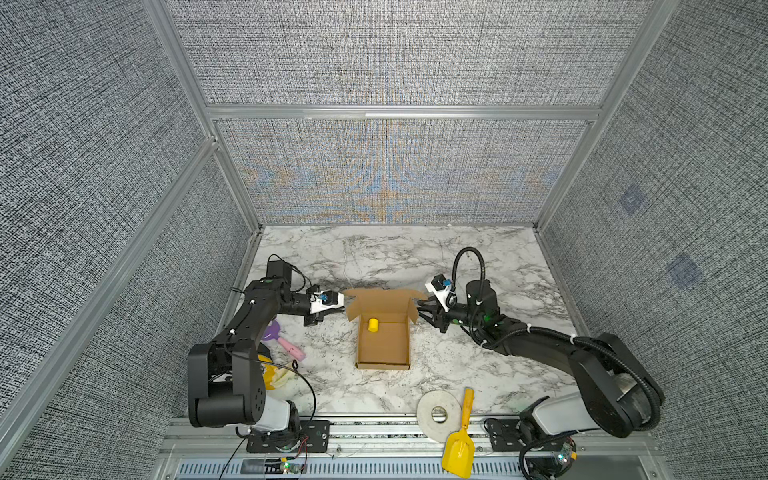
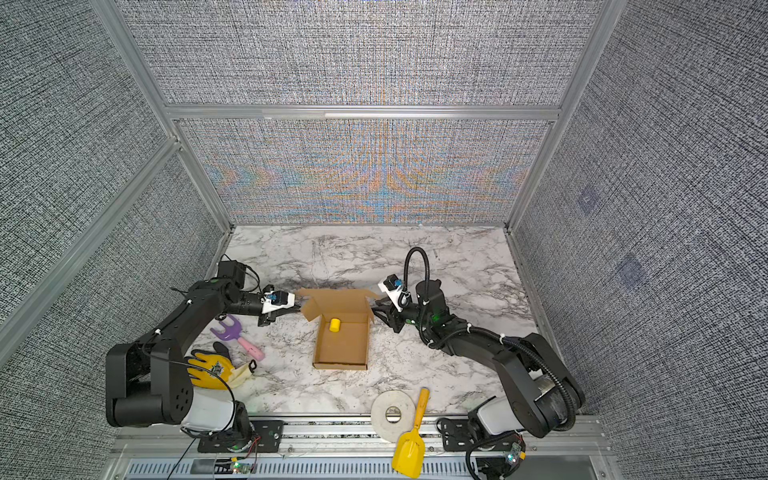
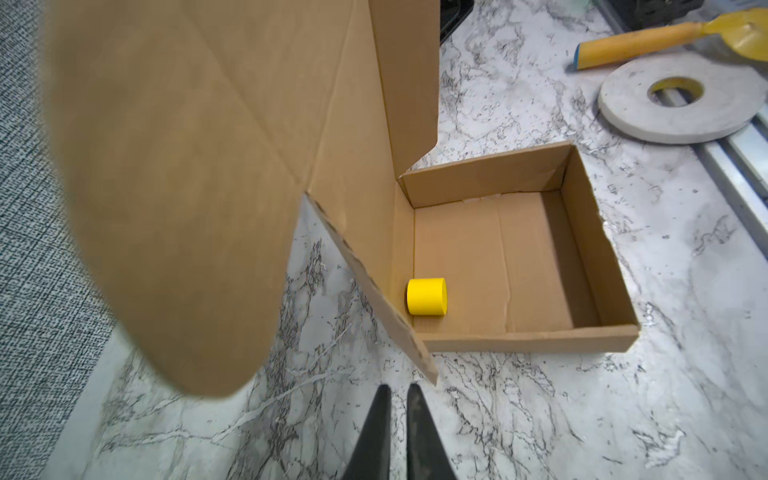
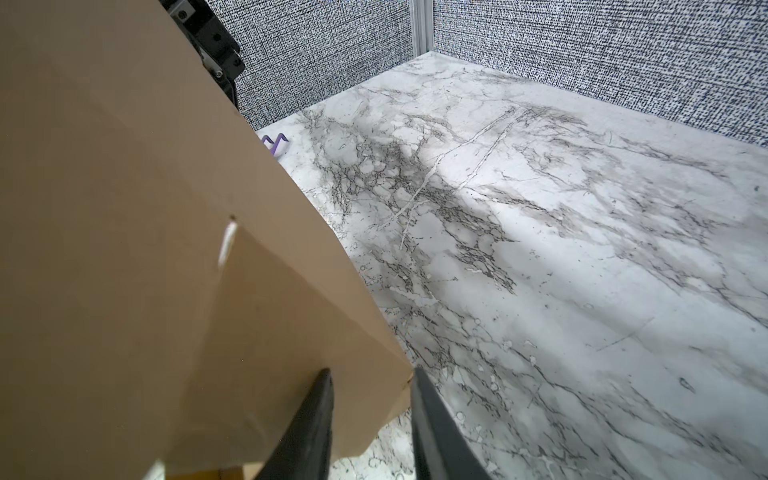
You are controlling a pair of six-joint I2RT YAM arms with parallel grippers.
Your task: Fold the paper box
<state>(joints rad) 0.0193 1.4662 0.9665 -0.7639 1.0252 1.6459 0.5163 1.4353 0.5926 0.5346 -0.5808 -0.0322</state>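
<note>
Brown corrugated cardboard mailer box (image 1: 384, 347) sits mid-bench (image 1: 478, 257), tray walls up, hinged lid (image 1: 380, 300) standing at the far end, small yellow cylinder (image 1: 373, 325) inside. Left hand (image 3: 397, 390) pressed together, empty, just beside the lid's left ear. Right hand (image 4: 371, 376) partly spread astride the right ear's corner. Likely lid-closing step: next, ears fold inward, lid swings down.

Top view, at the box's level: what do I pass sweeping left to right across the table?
In a top view: purple rake → left gripper → paper box → right gripper. The glove, tape roll and shovel overlap these sideways, so they are left out.
</note>
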